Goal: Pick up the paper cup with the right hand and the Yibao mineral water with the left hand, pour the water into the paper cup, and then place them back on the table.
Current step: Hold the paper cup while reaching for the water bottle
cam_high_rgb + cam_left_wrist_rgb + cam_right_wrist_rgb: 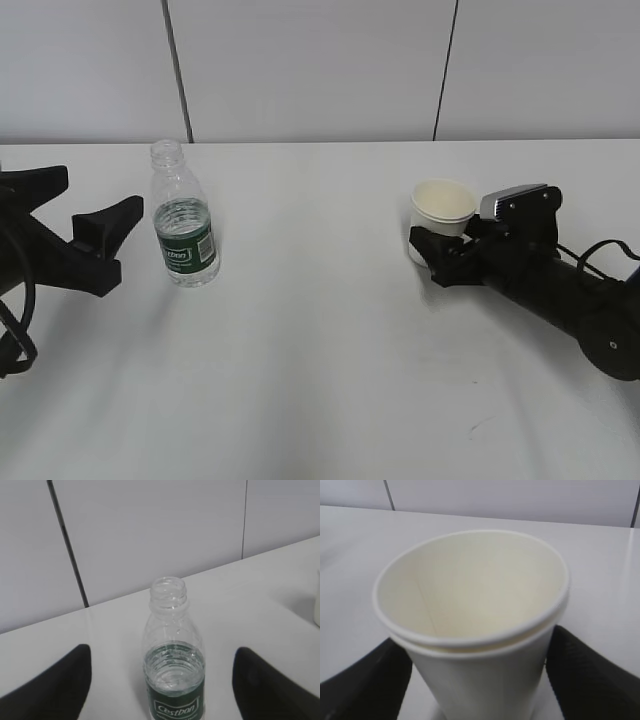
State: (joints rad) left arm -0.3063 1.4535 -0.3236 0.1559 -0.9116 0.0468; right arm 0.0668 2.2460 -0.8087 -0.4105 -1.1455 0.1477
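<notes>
**Both arms at their targets, nothing lifted**

We see the paper cup (442, 212) upright on the bench (320, 340), right of centre, with the right hand (432, 258) and its open jaws on both cup sides, not yet grasping it. On the left, the Yibao mineral water (184, 220) stands uncapped, roughly half full; our left hand (100, 240) waits just beside it, jaws released.

One legible marking: white lettering "Cestbon" on the dark green label (175, 707) of the small clear ribbed plastic bottle (172, 655), read in the left wrist view. In the exterior view the same lettering is too small to read.
</notes>
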